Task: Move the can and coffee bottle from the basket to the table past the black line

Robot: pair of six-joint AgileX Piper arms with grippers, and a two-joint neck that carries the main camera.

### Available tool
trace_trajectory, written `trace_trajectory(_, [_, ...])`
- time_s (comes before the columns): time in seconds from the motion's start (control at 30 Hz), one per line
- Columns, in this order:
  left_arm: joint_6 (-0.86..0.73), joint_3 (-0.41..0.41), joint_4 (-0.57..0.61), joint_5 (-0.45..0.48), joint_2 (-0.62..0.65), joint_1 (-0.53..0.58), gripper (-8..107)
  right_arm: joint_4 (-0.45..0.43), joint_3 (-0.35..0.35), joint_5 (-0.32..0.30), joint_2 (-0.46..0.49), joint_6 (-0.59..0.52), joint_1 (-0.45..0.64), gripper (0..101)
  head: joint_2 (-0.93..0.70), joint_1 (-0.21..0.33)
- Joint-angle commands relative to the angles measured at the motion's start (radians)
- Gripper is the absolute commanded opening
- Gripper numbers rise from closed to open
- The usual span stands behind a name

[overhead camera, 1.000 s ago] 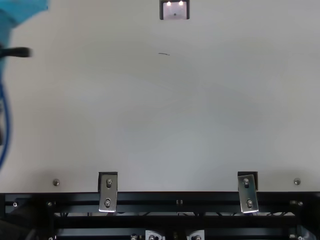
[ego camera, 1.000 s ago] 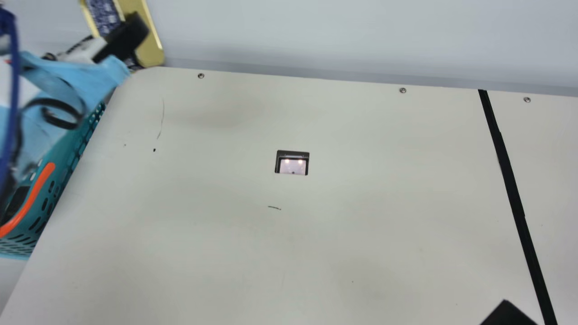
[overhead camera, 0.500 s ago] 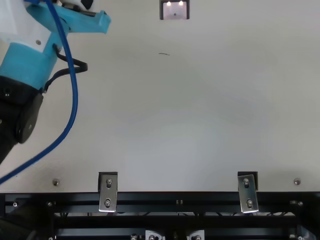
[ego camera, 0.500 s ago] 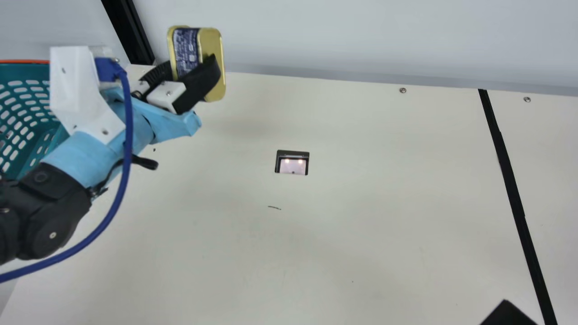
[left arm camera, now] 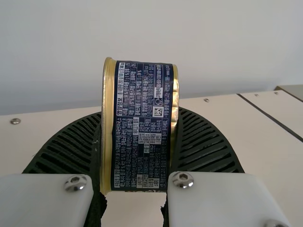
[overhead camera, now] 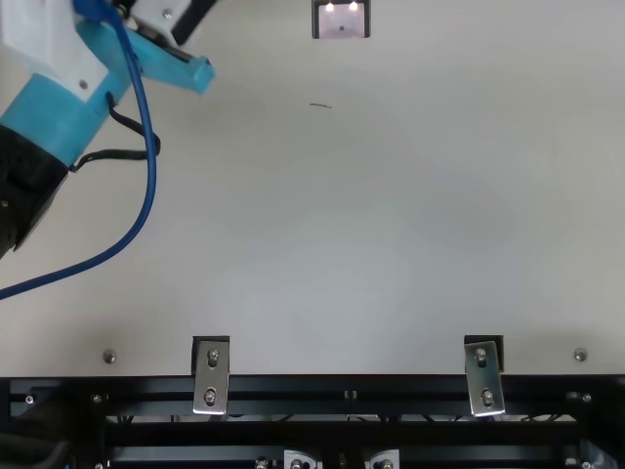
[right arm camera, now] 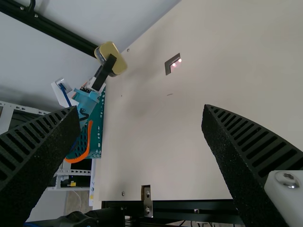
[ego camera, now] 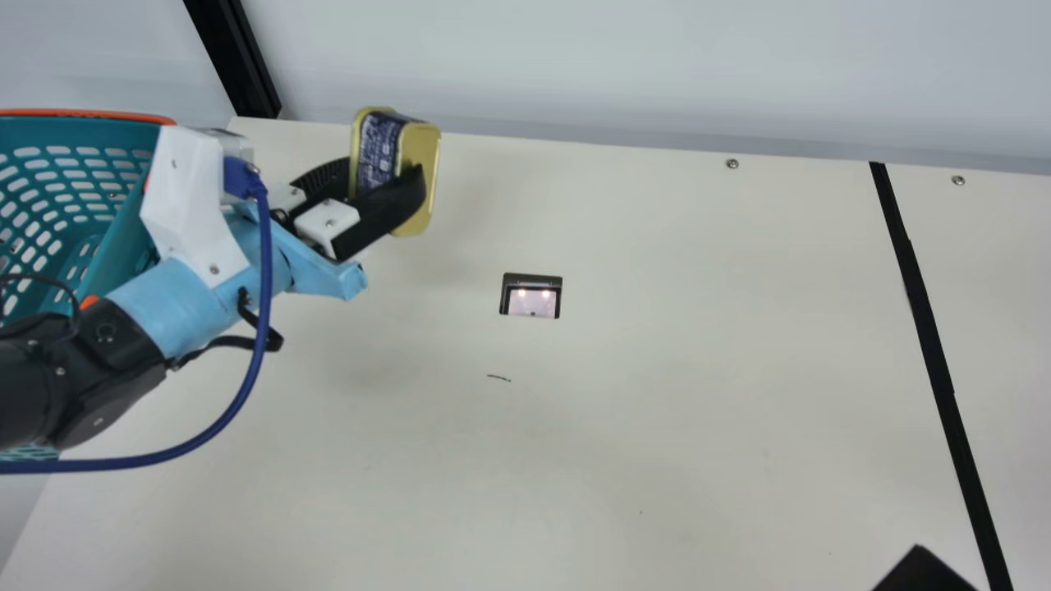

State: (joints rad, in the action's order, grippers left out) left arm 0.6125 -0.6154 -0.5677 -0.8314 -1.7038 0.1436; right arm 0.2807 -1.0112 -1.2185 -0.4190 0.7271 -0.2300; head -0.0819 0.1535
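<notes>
We have just swung our left tool (ego camera: 384, 174) in from the main view's left edge, and over the last half second the gold-lidded can (ego camera: 396, 160) drops lower and edges rightward in that view. It now hangs over the bench (ego camera: 657, 410) near its far left corner, beside the basket (ego camera: 82, 131) and apparently off the surface. For the task, that means the lift-out looks finished and the carry begun; the black line (ego camera: 936, 353) is well apart to the right, so we judge most of the crossing lies ahead.

Our left tool is part-way open, closed down only to the can's thickness — its ribbed fingers press a flat lid (right arm camera: 113, 56) on either side, and the grip seems firm. Our right tool (right arm camera: 141, 111) stands wide open with nothing between its fingers.

The can's long axis runs nearly upright in the main view, leaning a little, its top slightly right of its foot. One lid looks right, towards the line, and the dark label (left arm camera: 142, 137) round its side faces back to the left wrist camera. Setting it down probably calls for steady lowering — a tilted edge landing first could tip it.
</notes>
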Motion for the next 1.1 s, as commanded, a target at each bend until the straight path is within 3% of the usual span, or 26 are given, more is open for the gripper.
trace_trajectory(0.0, [0.008, 0.0, -0.033, -0.012, -0.009, -0.002, 10, 0.0, 0.0, 0.0, 0.0, 0.0, 0.0, 101, 0.0, 0.005])
trace_trajectory(0.33, [0.015, -0.006, -0.028, -0.038, -0.042, 0.037, 10, 0.0, 0.0, 0.0, 0.0, 0.0, 0.0, 101, 0.0, 0.005])
trace_trajectory(1.07, [-0.001, -0.068, 0.122, -0.033, -0.12, 0.186, 10, 0.0, 0.0, 0.0, 0.0, 0.0, 0.0, 101, 0.0, 0.005])
